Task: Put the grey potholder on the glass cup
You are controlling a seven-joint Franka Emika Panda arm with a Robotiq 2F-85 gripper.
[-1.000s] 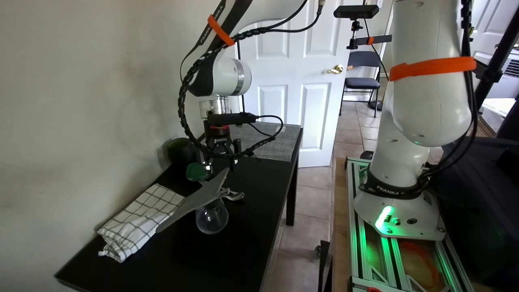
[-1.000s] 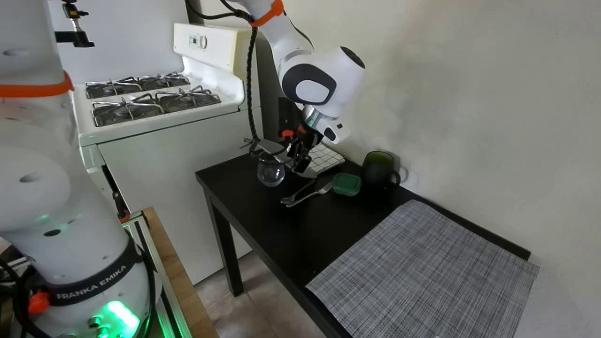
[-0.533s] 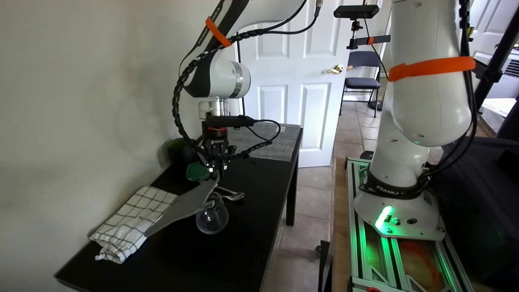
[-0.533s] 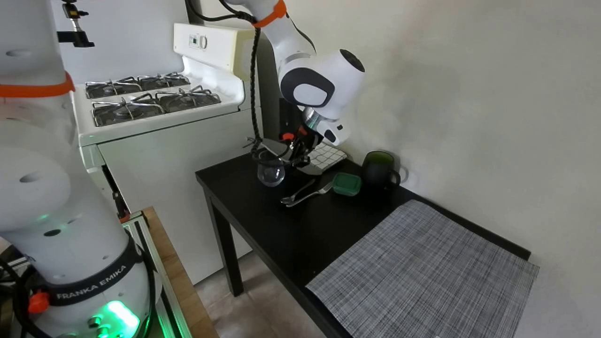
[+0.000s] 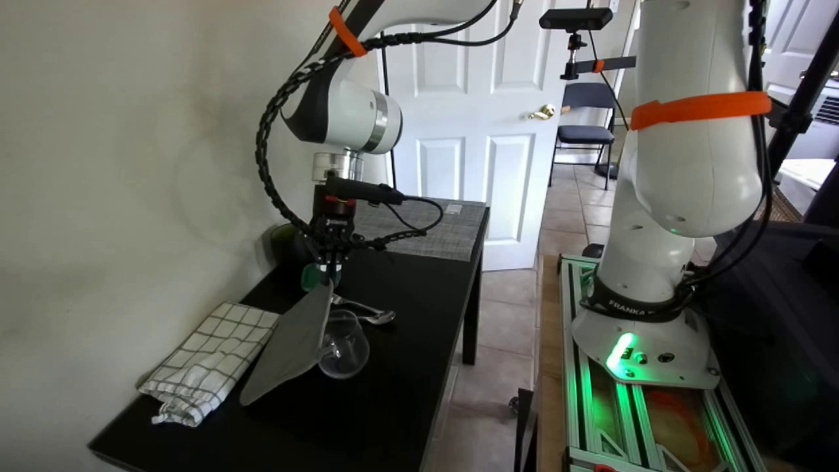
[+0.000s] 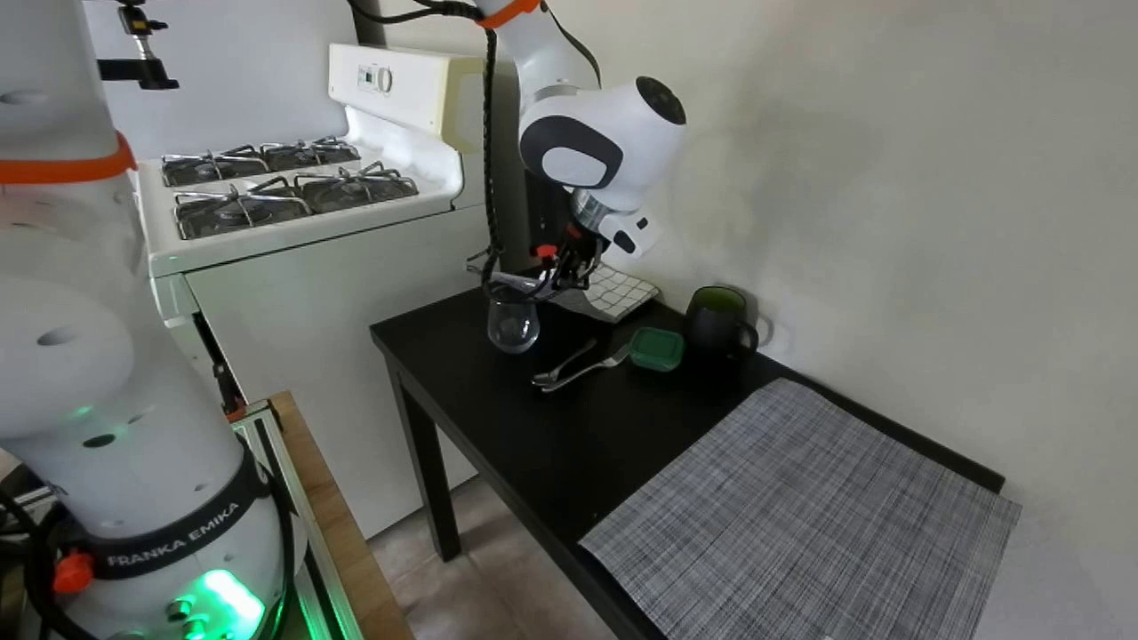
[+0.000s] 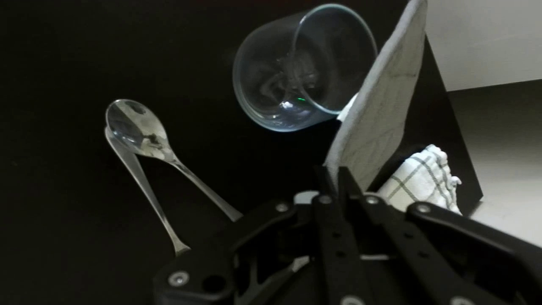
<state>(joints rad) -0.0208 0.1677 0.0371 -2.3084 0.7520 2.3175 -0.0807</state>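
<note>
The grey potholder (image 5: pixel 288 341) hangs steeply tilted from my gripper (image 5: pixel 327 274). In the wrist view the black fingers of my gripper (image 7: pixel 335 176) are shut on an edge of the potholder (image 7: pixel 377 114). Right beside the pad, the clear glass cup (image 7: pixel 296 72) stands upright with its mouth uncovered. In an exterior view the pad partly overlaps the side of the glass cup (image 5: pixel 345 354); whether they touch I cannot tell. Robot cables in front partly hide the pad and the rim of the glass cup (image 6: pixel 513 331) in an exterior view.
A white checked dishcloth (image 5: pixel 213 360) lies by the wall. Spoon (image 7: pixel 139 131) and fork (image 6: pixel 587 370) rest near the glass. Behind them are a green container (image 6: pixel 656 348), a dark green mug (image 6: pixel 711 324) and a large grey mat (image 6: pixel 818 516).
My jaws have gone from open to shut on the potholder's edge. The gripper has moved toward the wall, the pad has tilted more steeply, and the dishcloth has shifted slightly.
</note>
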